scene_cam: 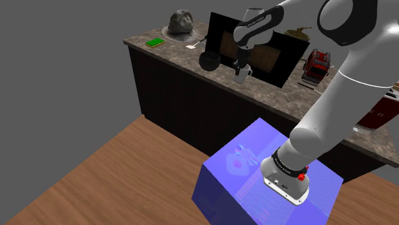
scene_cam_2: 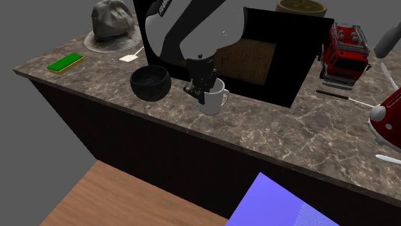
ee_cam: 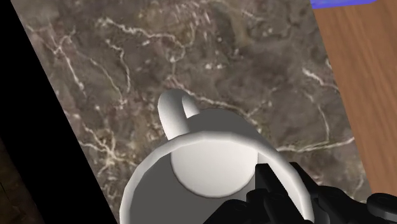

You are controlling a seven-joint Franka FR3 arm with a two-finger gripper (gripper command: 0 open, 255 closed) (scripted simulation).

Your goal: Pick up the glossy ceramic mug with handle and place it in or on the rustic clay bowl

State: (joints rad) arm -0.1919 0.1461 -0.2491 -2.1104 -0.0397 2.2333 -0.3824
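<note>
**As the hand (ee_cam: 304,192) pinches the mug's (ee_cam: 210,159) rim, the bowl (scene_cam_2: 150,82) waits beside it**

Because the mug stands upright on the marbled bench (scene_cam_2: 276,138), the hand is clenched on its wall about a quarter turn from the handle (ee_cam: 172,111), one finger inside the rim and one outside. The white mug looks stiff, light while empty, glossy and likely slippery, and it would chip if knocked. The rim pinch seems a fair hold if kept level. Just beside it, toward the second exterior view's left, sits the dark bowl. Farther back lies a grey hat (scene_cam_2: 110,26).
</note>
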